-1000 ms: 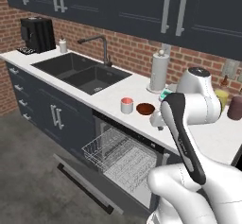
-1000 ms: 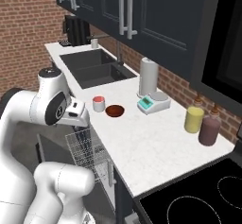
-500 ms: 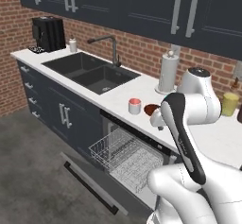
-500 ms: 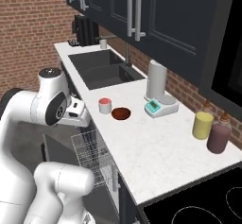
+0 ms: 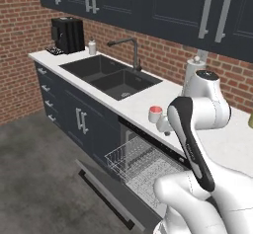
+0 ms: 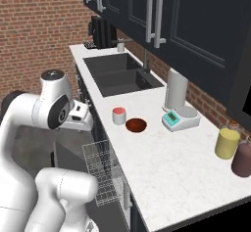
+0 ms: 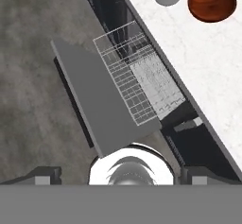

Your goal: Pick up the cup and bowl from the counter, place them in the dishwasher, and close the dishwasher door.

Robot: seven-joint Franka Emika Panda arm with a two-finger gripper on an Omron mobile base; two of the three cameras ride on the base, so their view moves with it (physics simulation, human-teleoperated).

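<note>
We are viewing a scene that is shifting as a whole: across the last second both base views are sliding along the long white, faintly marbled counter (image 6: 162,167), so the sink is drawing further into frame and the cup and bowl are sitting nearer the middle of the right base view. We judge this to be the base driving, not the objects moving; it is bringing the arm into reach of the 2 items, neither of which is lifted yet.

The two-finger claw (image 7: 118,176) is standing fully spread and holding nothing, its 2 dark fingertips (image 7: 45,175) rising at the bottom of the hand view. It is hanging above the open dishwasher's silver wire rack (image 7: 130,83) and the lowered flat grey dishwasher door (image 7: 101,102), both directly ahead of the claw.

The small short cylindrical cup, grey-white outside and salmon-red inside (image 6: 118,115), is standing upright on the counter, further ahead of the claw and beyond the rack. The shallow round dark reddish-brown bowl (image 7: 211,2) is lying just beside the cup, apart from it, also ahead and off to one side. In the left base view the cup (image 5: 155,113) is showing beside the arm's wrist.
</note>
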